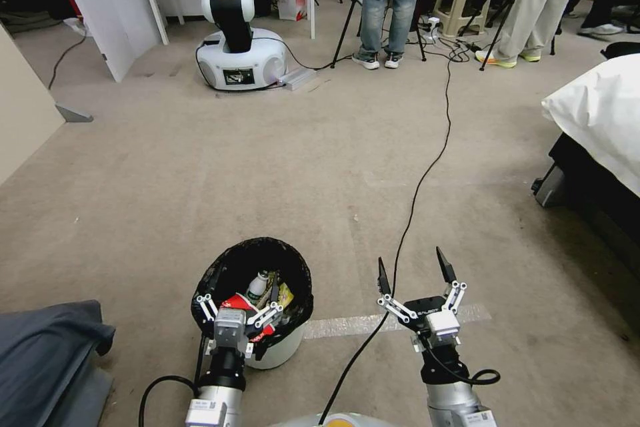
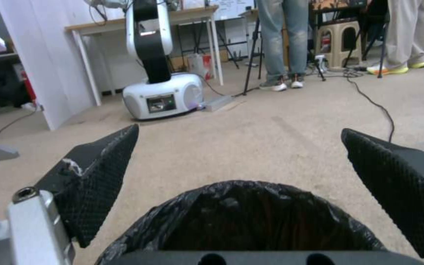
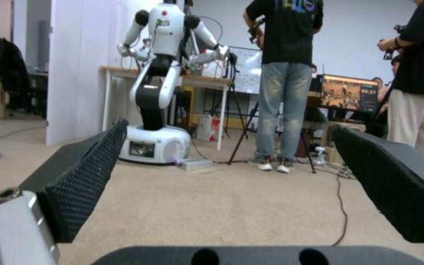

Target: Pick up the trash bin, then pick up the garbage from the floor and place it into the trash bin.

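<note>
1. Trash bin (image 1: 257, 293): small white round bin with a black bag liner (image 2: 251, 217) folded over its rim, standing on the carpeted floor (image 1: 267, 167). It is serving as the landmark for every entry below.
2. Garbage (image 1: 263, 293): a small white bottle, a red wrapper and a yellow wrapper are lying inside the bin, against the side nearest the robot. No loose litter is lying on the open carpet beyond the bin.
3. Left tool (image 1: 239, 312): sitting over the bin's near rim with its jaws spread wide. In the left wrist view the fingers (image 2: 99, 176) are standing apart on either side of the liner's opening, gripping nothing.
4. Right tool (image 1: 418, 273): hovering to the right of the bin and well apart from it, jaws spread and empty, pointing out across the bare carpet.
5. Black cable (image 1: 413, 200): running along the floor to the right of the bin, passing just beside the right tool.
6. Step in hand, as a judgement: the litter appears to be already in the bin, so the task is standing at or near its end.
7. Next move, as a judgement: lifting the left tool away from the rim without snagging the liner.
</note>
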